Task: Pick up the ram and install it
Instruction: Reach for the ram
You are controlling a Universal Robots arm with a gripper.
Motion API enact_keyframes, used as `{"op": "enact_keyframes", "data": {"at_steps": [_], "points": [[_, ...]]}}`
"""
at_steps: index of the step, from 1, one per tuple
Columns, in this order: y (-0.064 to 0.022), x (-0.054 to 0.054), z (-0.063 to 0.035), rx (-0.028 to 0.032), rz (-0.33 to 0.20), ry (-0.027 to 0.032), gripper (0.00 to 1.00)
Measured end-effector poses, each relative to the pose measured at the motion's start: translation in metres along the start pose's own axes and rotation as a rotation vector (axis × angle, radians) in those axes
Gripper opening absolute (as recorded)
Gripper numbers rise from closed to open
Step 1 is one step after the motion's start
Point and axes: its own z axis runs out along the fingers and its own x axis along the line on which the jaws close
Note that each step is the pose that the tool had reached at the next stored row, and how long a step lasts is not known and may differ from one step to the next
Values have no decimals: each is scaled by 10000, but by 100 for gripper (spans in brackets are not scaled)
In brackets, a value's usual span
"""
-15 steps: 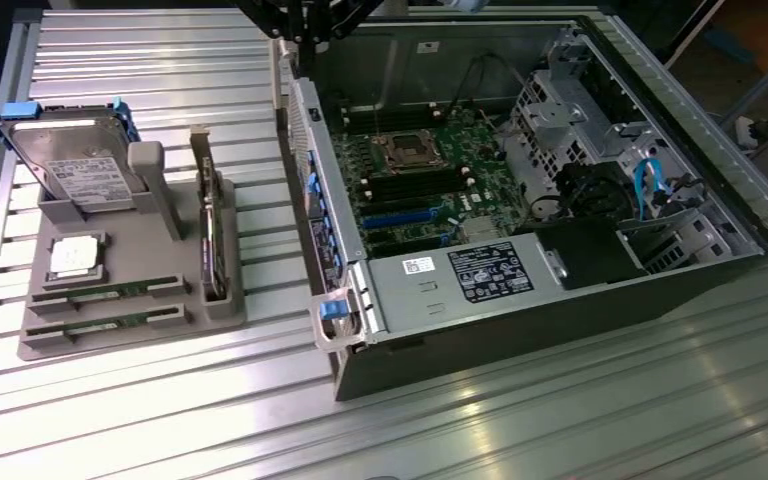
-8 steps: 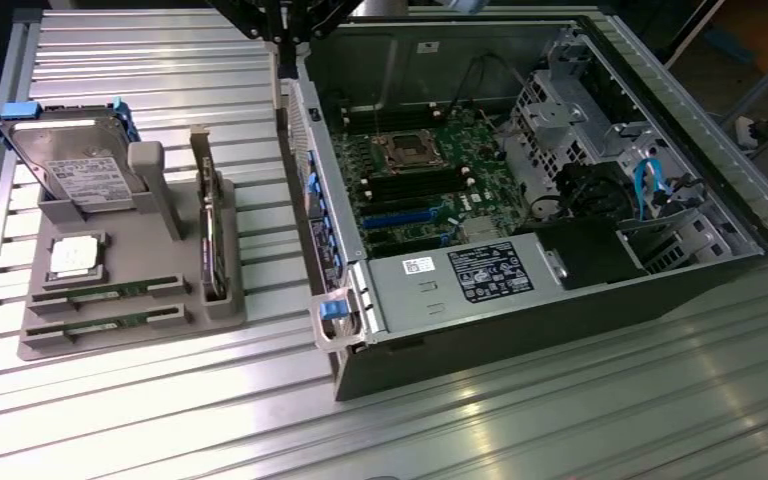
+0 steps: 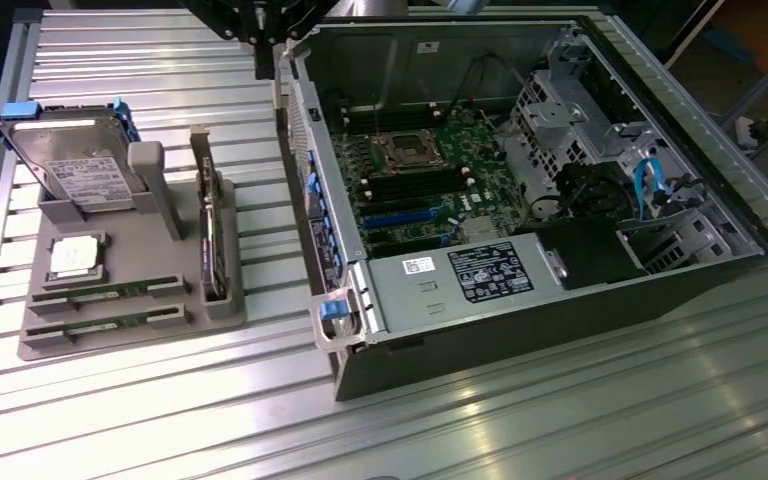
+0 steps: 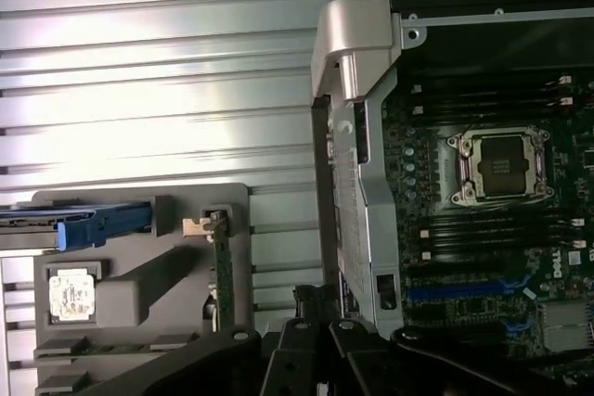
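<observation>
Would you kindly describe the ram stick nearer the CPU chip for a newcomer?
Find the gray tray on the exterior view's left of the open case. Two green sticks lie at the end opposite the hard drive; the ram stick meant lies beside the silver CPU chip, its twin at the tray's edge.

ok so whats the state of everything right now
computer case: open, lying on its side
gripper: shut, by the case's corner
ram: lying in the holder, not picked up
second ram: lying in the holder too
cpu chip: flat in the holder
hard drive: upright in the holder
expansion card: on edge in the holder
</observation>
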Motion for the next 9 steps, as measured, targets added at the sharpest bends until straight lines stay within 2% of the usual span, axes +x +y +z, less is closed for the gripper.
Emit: {"op": "enact_keyframes", "data": {"at_steps": [9], "points": [[-20, 268, -7, 0, 0, 0, 11]]}}
